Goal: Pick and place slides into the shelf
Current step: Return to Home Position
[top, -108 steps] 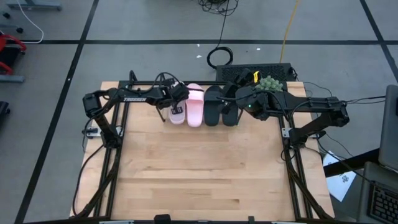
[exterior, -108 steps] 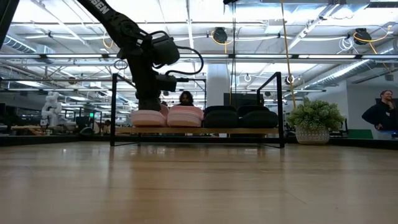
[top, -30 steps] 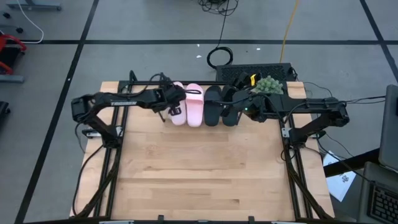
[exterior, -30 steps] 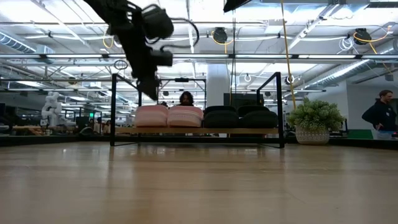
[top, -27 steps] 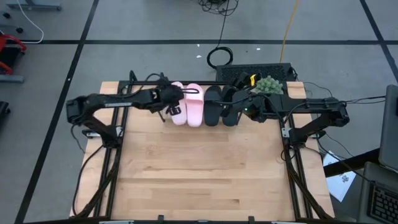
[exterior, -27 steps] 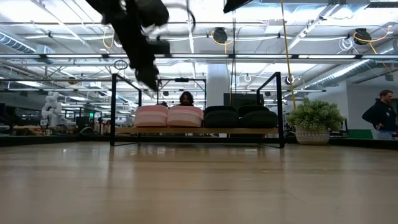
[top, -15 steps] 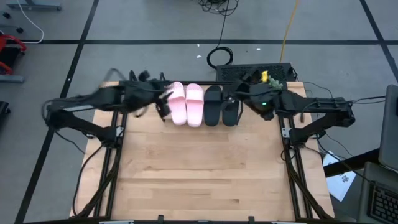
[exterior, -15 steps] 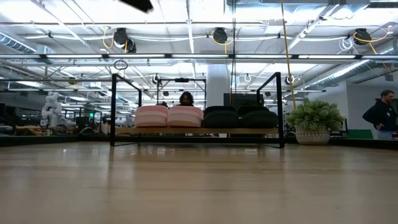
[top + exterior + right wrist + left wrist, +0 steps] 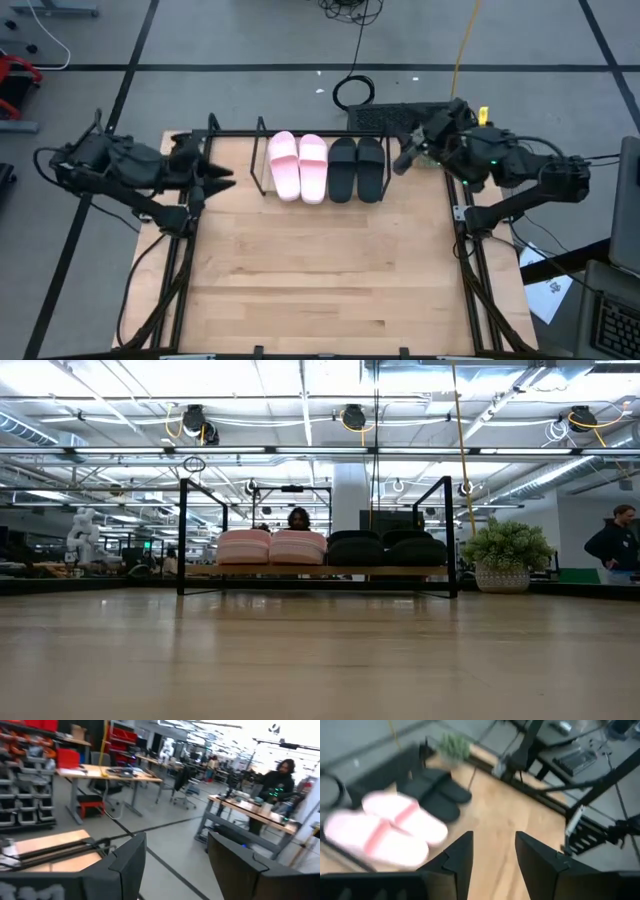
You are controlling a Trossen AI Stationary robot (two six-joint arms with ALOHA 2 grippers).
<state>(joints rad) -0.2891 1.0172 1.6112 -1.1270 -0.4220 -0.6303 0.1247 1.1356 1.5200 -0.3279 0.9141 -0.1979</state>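
Observation:
Two pale pink slides (image 9: 299, 166) and two black slides (image 9: 356, 168) lie side by side, soles down, on the board of the shelf (image 9: 258, 160) at the table's far edge. In the low view they sit in a row, pink (image 9: 271, 546) beside black (image 9: 386, 549), inside the black rod frame (image 9: 182, 530). My left gripper (image 9: 222, 179) hangs open near the table's left edge, left of the shelf, with nothing between its fingers (image 9: 492, 837). My right gripper (image 9: 404, 160) is open to the right of the shelf and faces the room (image 9: 175, 840).
A potted plant (image 9: 503, 557) stands right of the shelf at the far right. A person (image 9: 612, 545) is in the room behind. The wooden tabletop (image 9: 320, 270) in front of the shelf is bare. Black frame rails (image 9: 175, 250) run along both table sides.
My left gripper has risen from the left pink slide and swung back toward the table's left edge. My right gripper has drawn back from the black slides toward the right edge. All the slides have stayed on the shelf.

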